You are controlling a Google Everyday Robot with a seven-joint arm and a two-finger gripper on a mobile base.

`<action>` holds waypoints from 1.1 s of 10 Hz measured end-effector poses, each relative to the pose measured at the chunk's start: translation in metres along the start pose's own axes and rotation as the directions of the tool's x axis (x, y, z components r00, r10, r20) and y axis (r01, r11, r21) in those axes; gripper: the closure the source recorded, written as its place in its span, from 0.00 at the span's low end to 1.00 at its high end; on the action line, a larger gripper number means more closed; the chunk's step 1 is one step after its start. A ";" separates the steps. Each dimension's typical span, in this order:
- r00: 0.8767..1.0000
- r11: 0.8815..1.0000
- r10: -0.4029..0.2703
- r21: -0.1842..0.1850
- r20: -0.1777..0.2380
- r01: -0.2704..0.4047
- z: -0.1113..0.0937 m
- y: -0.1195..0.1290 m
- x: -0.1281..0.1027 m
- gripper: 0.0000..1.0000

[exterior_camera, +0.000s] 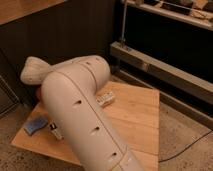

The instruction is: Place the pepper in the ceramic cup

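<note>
Over the surface's point(142, 112) far corner the hand point(31, 71) hovers, clamped or apart I cannot tell, probably seeking the unseen pepper; the ceramic cup point(34, 125) sits nearside of it.

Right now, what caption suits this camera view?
White robot arm reaches across a wooden board, its hand hidden behind the arm.

Jaws hidden behind arm point(80, 115), table point(135, 110) partly covered
</note>
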 end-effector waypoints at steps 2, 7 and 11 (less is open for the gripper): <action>1.000 1.000 -0.007 0.004 0.005 0.007 0.001 0.002 -0.012 0.84; 0.999 0.999 -0.034 0.011 -0.025 0.034 0.007 0.010 -0.021 0.33; 0.999 1.000 -0.028 0.009 -0.030 0.028 0.007 0.011 -0.022 0.20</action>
